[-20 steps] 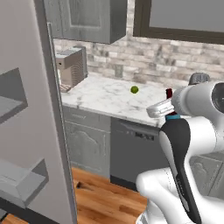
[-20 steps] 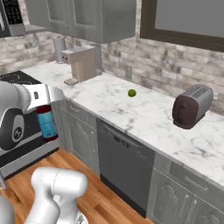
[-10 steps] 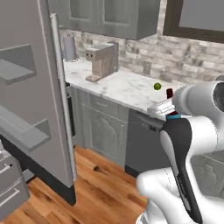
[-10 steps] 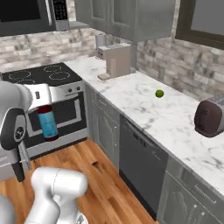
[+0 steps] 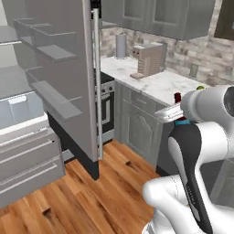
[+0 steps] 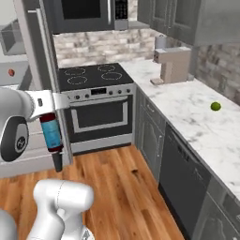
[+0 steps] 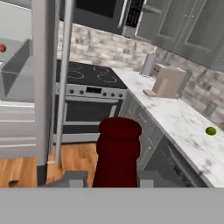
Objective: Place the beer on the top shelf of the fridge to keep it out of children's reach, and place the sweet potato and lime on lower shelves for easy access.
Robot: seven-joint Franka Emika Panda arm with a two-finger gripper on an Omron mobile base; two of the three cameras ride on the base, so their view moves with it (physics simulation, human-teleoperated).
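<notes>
Fridge [image 5: 27, 114] stands open at left of the left base view: pale interior, grey shelves, drawers low down. Its open door [image 5: 68, 77] carries narrow racks; door edge also runs down the hand view.

Stove [image 6: 93, 93] sits beside the fridge, microwave [image 6: 89, 14] above it. Marble surface [image 6: 197, 117] runs from the stove along the brick wall, grey cabinets under and over it. Coffee machine [image 6: 173, 65] stands on the surface near the stove end.

Tool [image 7: 109, 179] is clamped on the beer [image 6: 50, 133]; bottle hangs upright below the white hand in the right base view, blue label showing, in front of the fridge door edge. Hand view looks along its dark red neck between the fingertips.

Lime [image 6: 215, 106] lies on the surface, well apart from the coffee machine.

Small orange-red thing [image 6: 11, 72], likely the sweet potato, shows inside the fridge; shelf level cannot be told.
</notes>
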